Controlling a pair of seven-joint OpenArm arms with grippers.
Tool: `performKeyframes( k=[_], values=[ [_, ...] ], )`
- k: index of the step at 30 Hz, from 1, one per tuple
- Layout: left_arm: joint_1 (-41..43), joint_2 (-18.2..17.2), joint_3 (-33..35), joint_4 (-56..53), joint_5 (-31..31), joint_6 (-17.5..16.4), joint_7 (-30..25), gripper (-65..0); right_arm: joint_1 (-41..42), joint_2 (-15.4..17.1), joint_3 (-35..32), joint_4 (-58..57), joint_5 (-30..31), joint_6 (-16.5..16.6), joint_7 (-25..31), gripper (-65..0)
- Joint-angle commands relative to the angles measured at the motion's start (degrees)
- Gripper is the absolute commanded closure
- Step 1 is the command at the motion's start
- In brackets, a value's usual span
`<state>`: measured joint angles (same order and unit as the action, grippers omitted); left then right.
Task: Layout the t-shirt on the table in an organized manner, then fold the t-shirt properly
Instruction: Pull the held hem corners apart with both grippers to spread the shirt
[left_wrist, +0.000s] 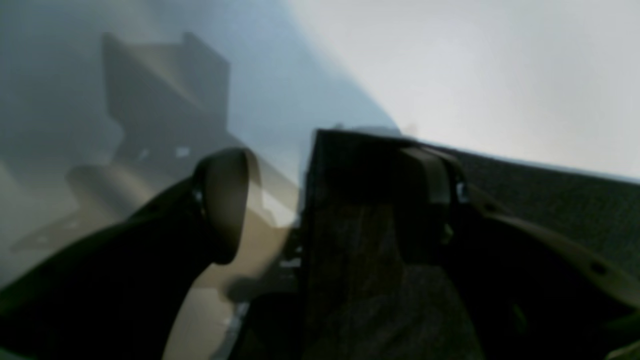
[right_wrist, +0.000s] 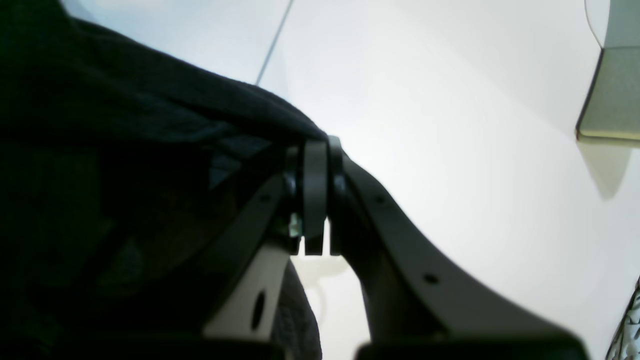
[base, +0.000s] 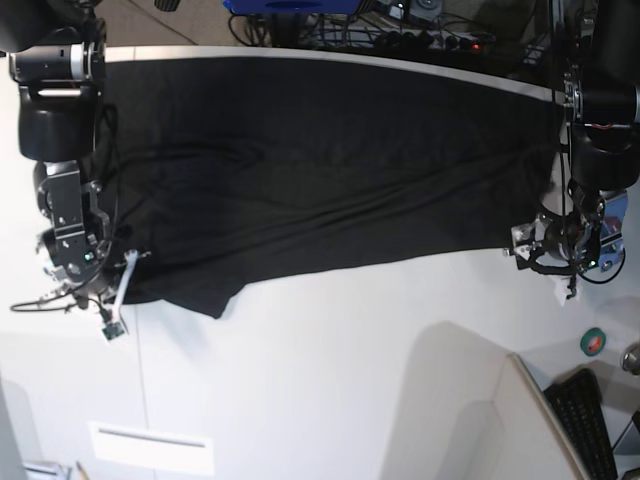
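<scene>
The black t-shirt (base: 320, 170) lies spread in a wide band across the far half of the white table (base: 350, 350), its near edge slanting and one flap drooping at the left. My right gripper (base: 75, 285) is at the shirt's left end; the right wrist view shows this gripper (right_wrist: 316, 192) shut, pinching a fold of the t-shirt (right_wrist: 125, 125). My left gripper (base: 545, 250) is at the shirt's right end. In the blurred left wrist view this gripper (left_wrist: 327, 190) stands open, with a corner of the t-shirt (left_wrist: 360, 235) against the right finger (left_wrist: 430, 200) and a gap beside the left finger (left_wrist: 225, 205).
A small angled white panel (base: 480, 400) rises at the near right, with a keyboard (base: 590, 420) and a green tape roll (base: 594, 342) beyond it. A white strip (base: 150, 445) lies near the front left. Cables (base: 400, 25) run behind the table's far edge. A thin dark seam (right_wrist: 275, 45) crosses the tabletop.
</scene>
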<state>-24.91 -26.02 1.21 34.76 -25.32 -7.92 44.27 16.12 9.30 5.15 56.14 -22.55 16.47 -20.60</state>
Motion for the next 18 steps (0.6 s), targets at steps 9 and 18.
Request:
performKeyframes(
  k=[9, 18],
  values=[
    [-0.54, 2.42, 0.33, 0.09, 0.22, -0.30, 0.70, 0.0, 1.51, 0.59, 0.17, 0.78, 0.00, -0.51, 1.04, 0.0],
    [-5.82, 2.59, -0.11, 6.42, 0.22, -0.30, 1.22, 0.0, 2.03, 0.59, 0.08, 0.78, 0.00, -0.51, 1.57, 0.0]
  ],
)
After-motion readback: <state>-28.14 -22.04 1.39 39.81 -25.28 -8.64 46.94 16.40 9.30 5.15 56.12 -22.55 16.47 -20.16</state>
